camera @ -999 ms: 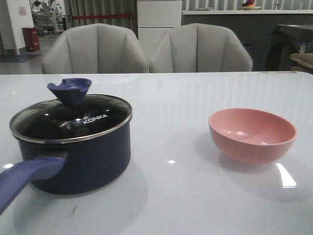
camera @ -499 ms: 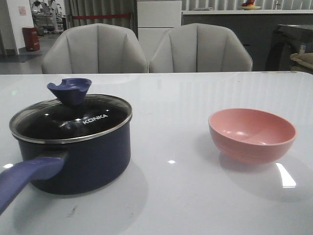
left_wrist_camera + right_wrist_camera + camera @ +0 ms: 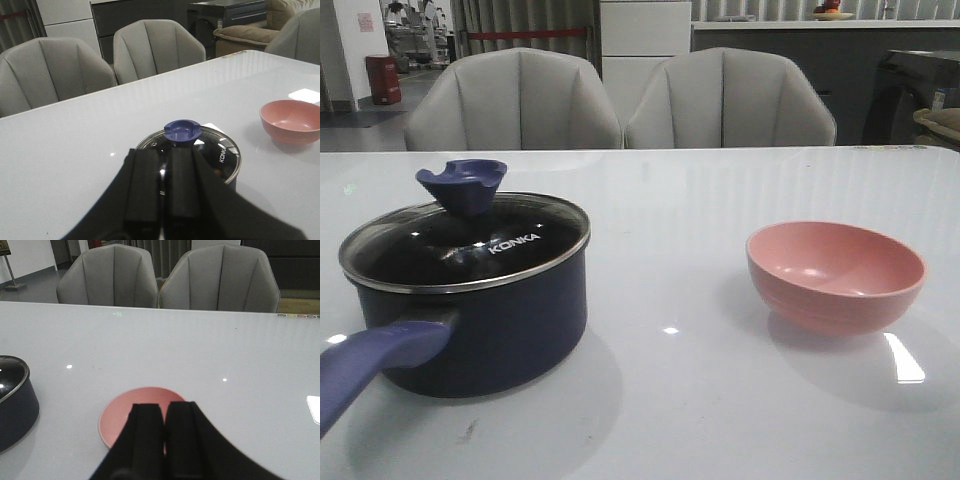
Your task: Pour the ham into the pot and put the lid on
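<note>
The dark navy pot stands at the table's front left, its purple-blue handle reaching toward the near edge. The glass lid with the blue knob sits flat on the pot's rim. The ham is hidden from every view. The pink bowl at the right shows a bare inside. Neither gripper appears in the front view. My left gripper is shut well back from the knob, holding nothing. Well back from the bowl, my right gripper is shut and holds nothing.
Two grey chairs stand behind the table's far edge. A small white patch of glare lies on the table near the bowl. The pot's wall shows at the edge of the right wrist view.
</note>
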`<state>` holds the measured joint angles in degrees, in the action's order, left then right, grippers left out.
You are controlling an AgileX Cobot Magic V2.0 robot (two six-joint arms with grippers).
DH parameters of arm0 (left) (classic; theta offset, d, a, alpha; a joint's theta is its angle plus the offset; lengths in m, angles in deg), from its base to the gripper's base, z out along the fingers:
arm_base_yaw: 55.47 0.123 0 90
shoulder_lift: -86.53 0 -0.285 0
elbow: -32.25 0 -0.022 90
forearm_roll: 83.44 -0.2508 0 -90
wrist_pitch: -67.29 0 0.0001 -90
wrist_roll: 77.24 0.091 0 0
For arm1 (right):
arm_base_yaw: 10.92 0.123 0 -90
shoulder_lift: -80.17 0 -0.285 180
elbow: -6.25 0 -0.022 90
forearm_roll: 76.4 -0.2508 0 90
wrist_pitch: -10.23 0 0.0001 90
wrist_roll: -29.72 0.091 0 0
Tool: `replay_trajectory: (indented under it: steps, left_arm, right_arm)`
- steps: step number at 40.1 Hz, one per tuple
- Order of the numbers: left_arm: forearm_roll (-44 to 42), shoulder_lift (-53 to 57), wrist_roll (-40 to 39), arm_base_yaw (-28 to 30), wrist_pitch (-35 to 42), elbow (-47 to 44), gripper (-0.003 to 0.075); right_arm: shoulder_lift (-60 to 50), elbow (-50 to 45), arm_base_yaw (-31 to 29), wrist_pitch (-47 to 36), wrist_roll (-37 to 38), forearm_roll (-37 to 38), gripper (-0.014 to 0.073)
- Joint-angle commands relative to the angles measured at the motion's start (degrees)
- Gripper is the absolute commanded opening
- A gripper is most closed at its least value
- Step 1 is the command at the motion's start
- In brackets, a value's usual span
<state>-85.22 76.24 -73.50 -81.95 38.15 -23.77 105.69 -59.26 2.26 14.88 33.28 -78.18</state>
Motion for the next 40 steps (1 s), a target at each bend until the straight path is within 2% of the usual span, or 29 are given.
replay_trajectory:
  steps: [1,6,17,22,30,40]
  left_arm:
    - [0.4,-0.7,-0.5,-0.4,4.3,0.6,0.0113]
    - [0.0,-0.7,-0.5,1.5,10.8,-2.3,0.0113]
    - [1.0,-0.7,-0.5,14.8,32.8,-14.5,0.0113]
    - [1.2,-0.7,-0.5,17.9,38.5,-19.0,0.0113]
    - [1.8,-0.6,-0.5,19.3,40.3,-23.3,0.0113]
    - [1.8,3.6,-0.5,19.3,37.8,-23.4,0.0113]
  right_arm:
    - [0.4,1.7,0.0,-4.3,-0.7,0.2,0.0161]
    - [0.4,1.7,0.0,-4.3,-0.7,0.2,0.0161]
    - [0.4,1.7,0.0,-4.3,-0.7,0.2,0.0161]
    - [0.4,1.7,0.0,-4.3,-0.7,0.2,0.0161]
    - [0.4,1.7,0.0,-4.3,-0.7,0.2,0.0161]
    - [0.4,1.7,0.0,-4.3,-0.7,0.2,0.0161]
